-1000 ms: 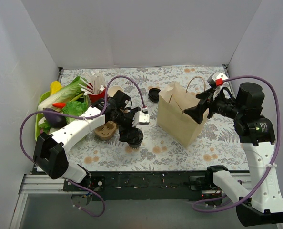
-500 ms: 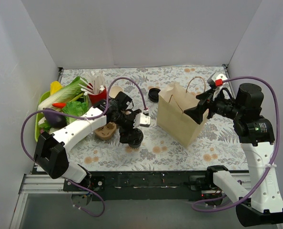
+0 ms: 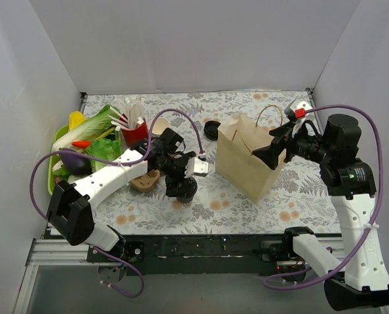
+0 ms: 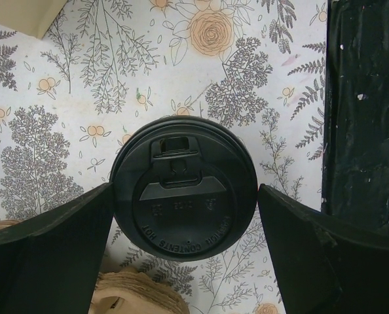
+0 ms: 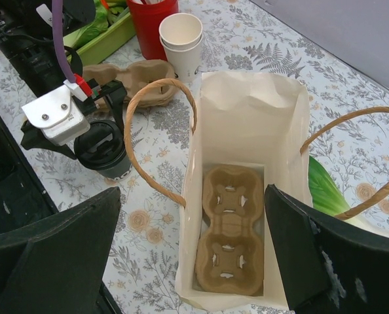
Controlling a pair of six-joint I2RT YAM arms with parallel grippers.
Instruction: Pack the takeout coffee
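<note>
Change: the left arm has settled a touch lower over the cup and its fingers have drawn in slightly; right arm and bag unchanged.
Far left: green tray [image 3: 52, 182] of vegetables. A red cup [image 3: 134, 133] of white cutlery and stacked lidless paper cups [image 5: 181, 36] stand to the right of it.
Left gripper [image 4: 185, 196]: fingers wide, straddling the black lid. One finger is at the lid's edge and the other just off it; nothing is clamped yet.
Takeout coffee [image 5: 107, 152]: upright on the floral surface [image 3: 312, 190], just beside a loose cardboard carrier [image 3: 145, 180], apart from the bag.
Centre rear: loose black lid [image 3: 212, 129], not wanted.
Paper bag [image 3: 247, 163]: upright, mouth open, with a second carrier [image 5: 228, 229] flat on its bottom.
Right gripper [image 5: 193, 216]: fingers wide, holding nothing, poised over the bag mouth.
Step, judged: closing on the coffee.
Doing it well: drop so the fingers meet the paper wall below the lid rim and squeeze only until firm. Lift straight up clear of the loose carrier, keep the cup level, then lower it between the handles into a carrier well.
Risk: pinching at the lid could pop it off.
</note>
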